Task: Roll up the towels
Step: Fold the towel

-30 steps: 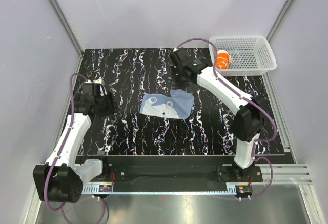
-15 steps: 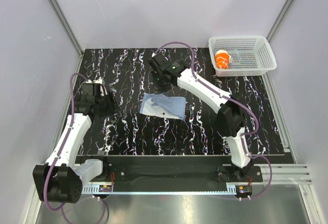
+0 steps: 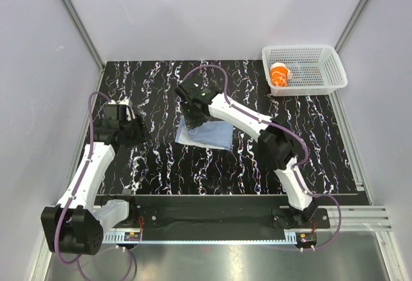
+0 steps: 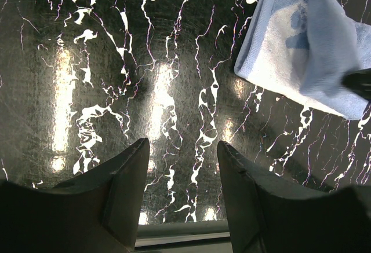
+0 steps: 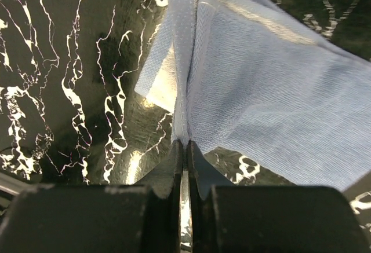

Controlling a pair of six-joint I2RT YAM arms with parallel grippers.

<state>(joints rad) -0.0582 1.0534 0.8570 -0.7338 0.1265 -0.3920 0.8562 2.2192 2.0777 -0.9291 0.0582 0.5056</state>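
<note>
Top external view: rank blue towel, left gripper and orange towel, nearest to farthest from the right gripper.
1. blue towel, pinched in the right gripper.
2. left gripper, to its left.
3. orange towel, in the far-right basket.

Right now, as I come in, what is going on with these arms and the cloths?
The right claw is shut on an edge of the blue towel, holding a fold of it over the part that lies on the table. The left claw hangs open over bare table to the left, holding nothing. The orange towel, which looks rolled, sits in the white basket at the far right corner.
</note>
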